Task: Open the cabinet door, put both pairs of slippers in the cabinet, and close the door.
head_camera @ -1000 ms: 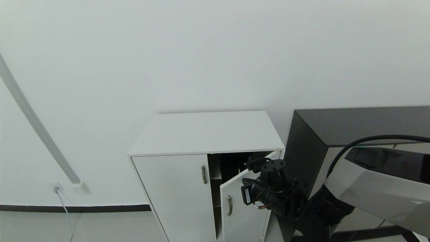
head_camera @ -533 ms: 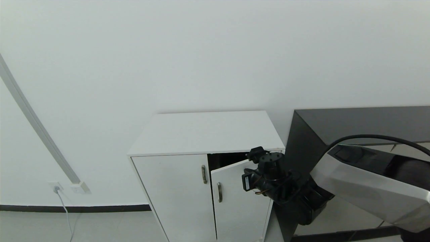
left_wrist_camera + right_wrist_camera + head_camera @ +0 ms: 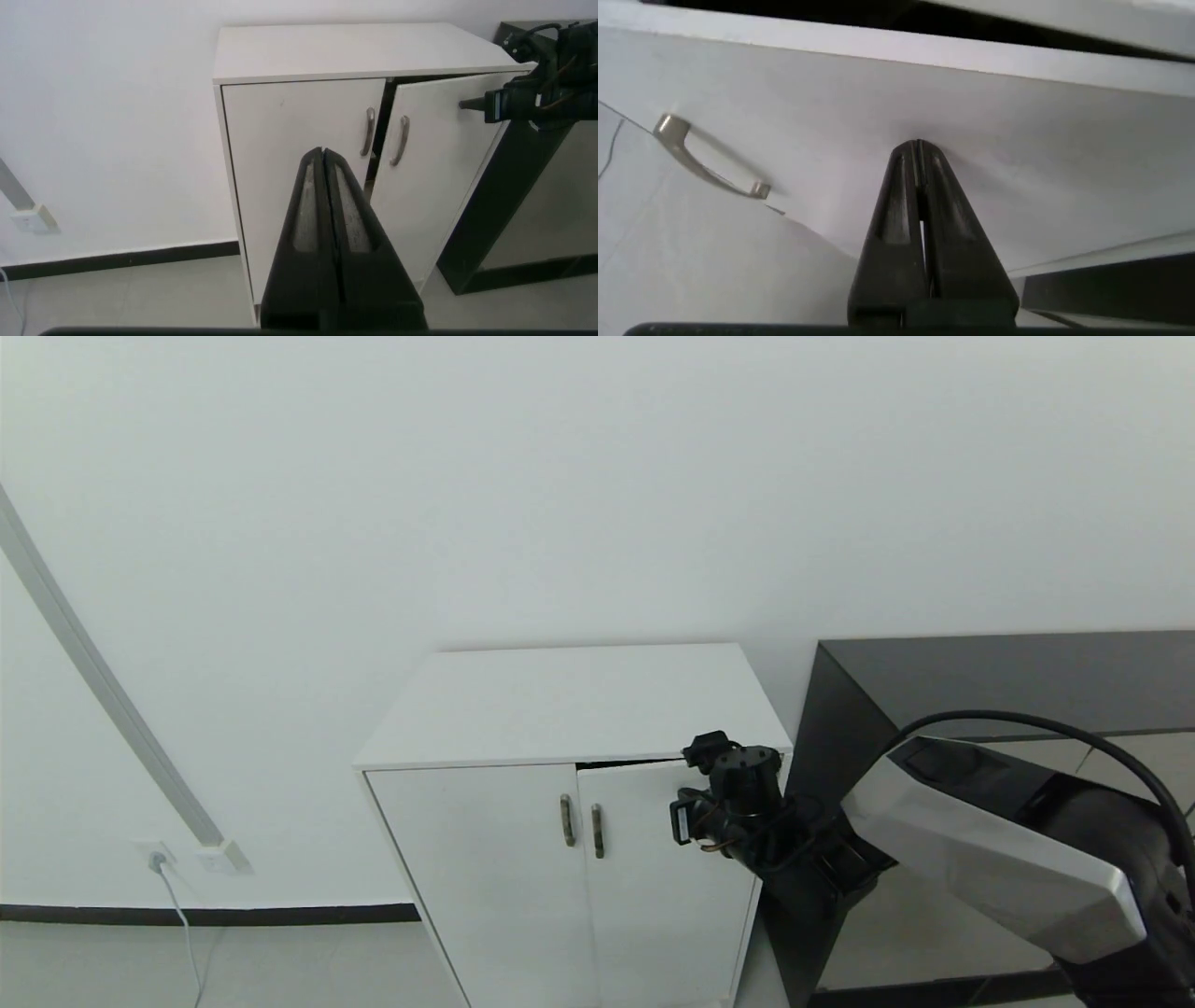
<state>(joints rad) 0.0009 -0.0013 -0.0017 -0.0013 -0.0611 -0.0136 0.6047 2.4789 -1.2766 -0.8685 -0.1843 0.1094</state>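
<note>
White cabinet (image 3: 569, 705), silver handles (image 3: 597, 831), black sideboard (image 3: 980, 677)

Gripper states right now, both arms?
Left gripper: closed, holding nothing.
Right gripper: closed, holding nothing, tip at the right cabinet door.

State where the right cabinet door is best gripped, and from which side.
Probably its handle, approached from the front and closed on sideways. The upright bar stands off the door panel near the free edge, far from the hinged side.
</note>
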